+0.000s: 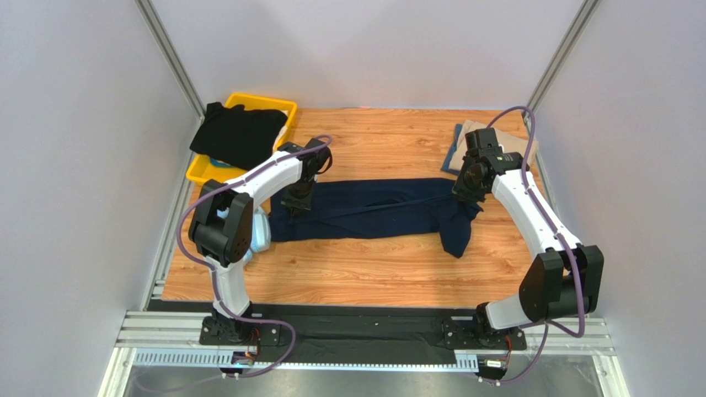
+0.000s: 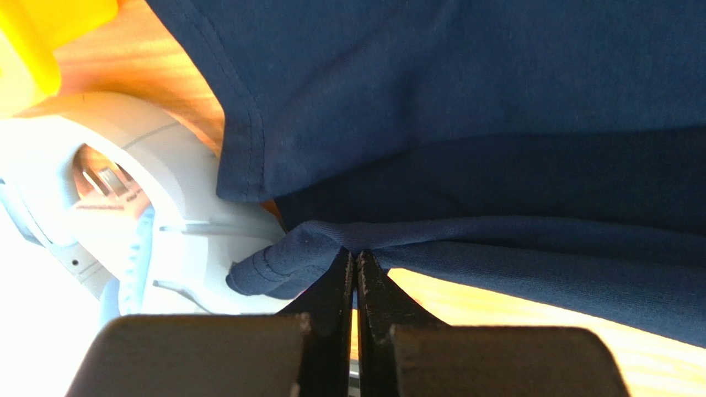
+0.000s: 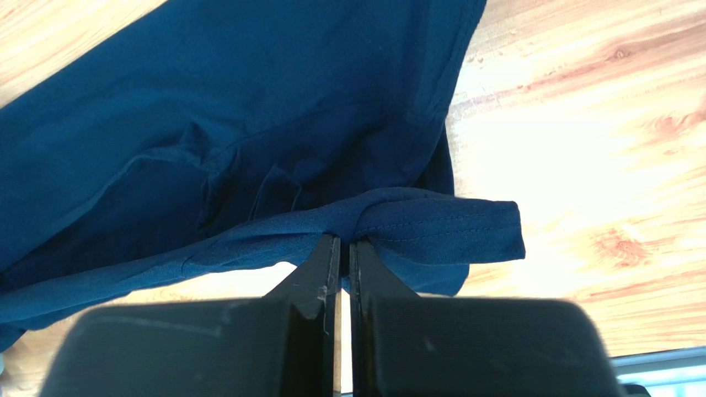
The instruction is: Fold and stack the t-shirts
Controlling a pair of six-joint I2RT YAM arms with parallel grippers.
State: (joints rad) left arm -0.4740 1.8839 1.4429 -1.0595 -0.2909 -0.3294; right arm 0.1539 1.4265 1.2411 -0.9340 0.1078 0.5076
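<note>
The left pincer [image 2: 355,258] and right pincer [image 3: 340,245] are each clamped on an end of the navy t-shirt [image 1: 365,208] stretched across the middle of the surface [image 1: 389,273], so they should move together, evenly taut, to land a straight fold.

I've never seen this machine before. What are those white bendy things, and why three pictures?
They are two robot arms bolted to a metal frame beside a wooden table. One picture looks down from above; the other two come from a camera on each wrist. A dark navy t-shirt lies on the table. The left gripper and the right gripper each pinch an edge of it, shut tight. A black shirt drapes over a yellow bin, and light blue headphones lie beside the left arm.
</note>
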